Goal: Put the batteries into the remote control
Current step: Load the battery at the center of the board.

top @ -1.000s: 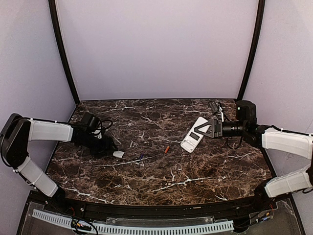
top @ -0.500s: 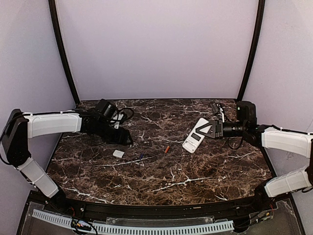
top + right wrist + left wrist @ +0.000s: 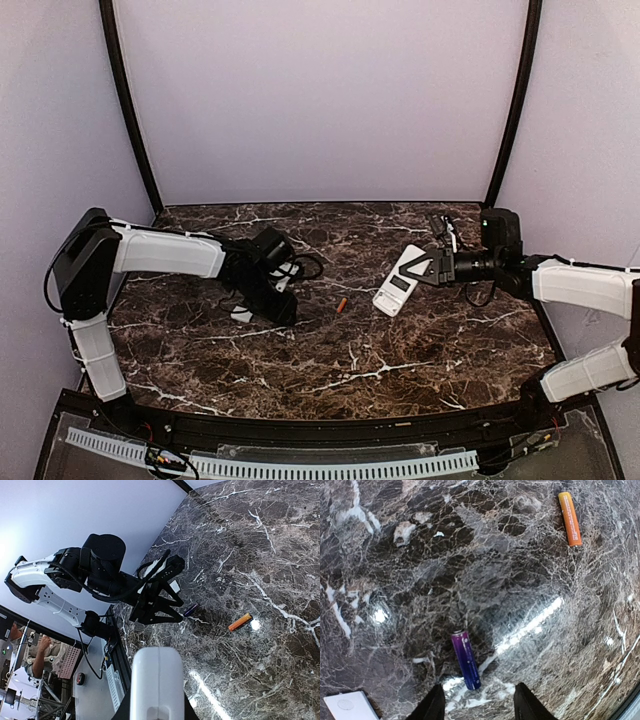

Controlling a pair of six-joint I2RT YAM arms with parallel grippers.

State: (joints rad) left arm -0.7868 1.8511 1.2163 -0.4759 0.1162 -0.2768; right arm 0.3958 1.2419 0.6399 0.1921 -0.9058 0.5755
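Left gripper (image 3: pixel 479 692) low over marble table (image 3: pixel 400 370), fingers apart, gripping nothing. Purple battery (image 3: pixel 466 660) flat on table, at 12 o'clock of finger gap. Orange battery (image 3: pixel 569 518) at 1 o'clock from purple, well apart. Right gripper (image 3: pixel 437 266) clamped on remote control (image 3: pixel 398 282), at 2 o'clock of orange battery in top view.

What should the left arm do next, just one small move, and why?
Probably lower the left gripper and close it on the purple battery. Its open fingers hang just short of that battery, which lies loose on the table in line with the gap, and the right gripper holds the remote ready.
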